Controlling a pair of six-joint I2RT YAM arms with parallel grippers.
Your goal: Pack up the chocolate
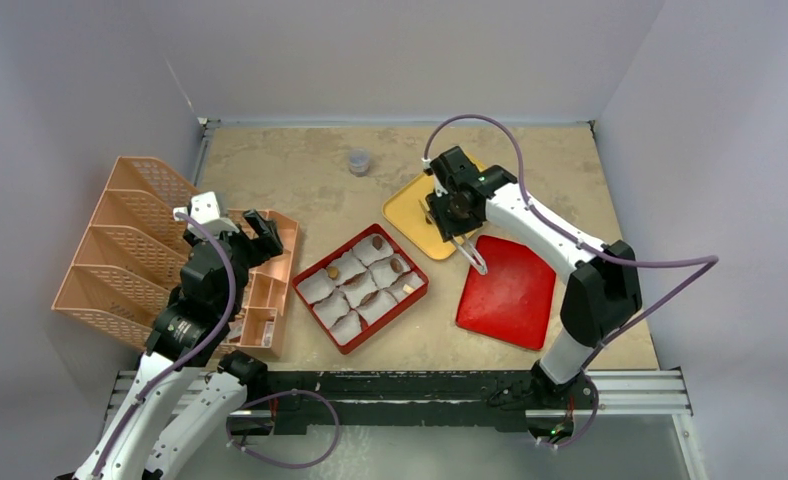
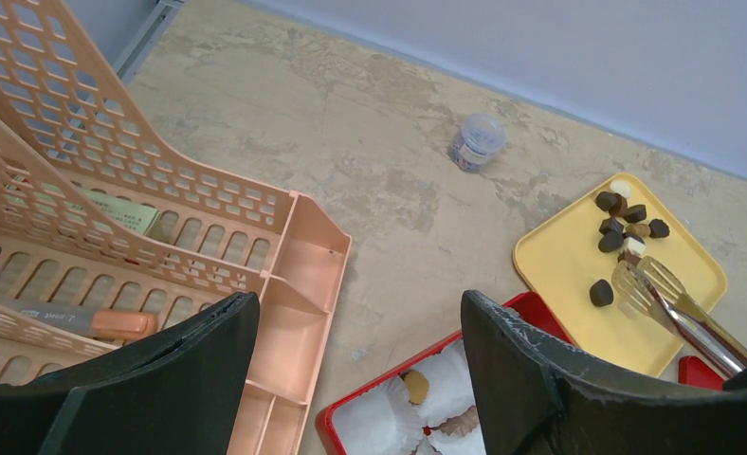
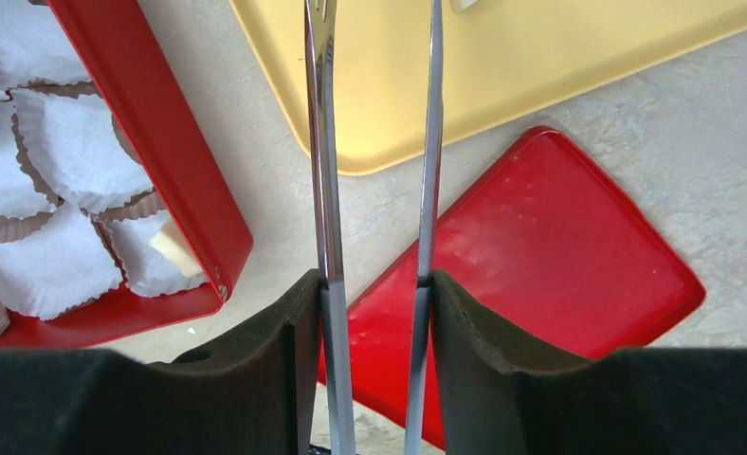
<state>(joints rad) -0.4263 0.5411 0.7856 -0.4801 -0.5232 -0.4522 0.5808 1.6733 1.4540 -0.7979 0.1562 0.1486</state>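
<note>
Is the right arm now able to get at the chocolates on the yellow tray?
Probably yes: the tongs in the right gripper reach over the yellow tray, tips near the chocolates, nothing between.

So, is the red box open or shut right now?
Open. The red box shows its white paper cups uncovered; a flat red lid lies apart beside it.

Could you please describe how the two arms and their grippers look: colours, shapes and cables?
Both arms are alike: the left arm and right arm have white links joined by bulky black joints. A thin mauve cable loops loosely along each. The left gripper and right gripper have two broad black fingers with a matt, slightly scuffed surface.
</note>
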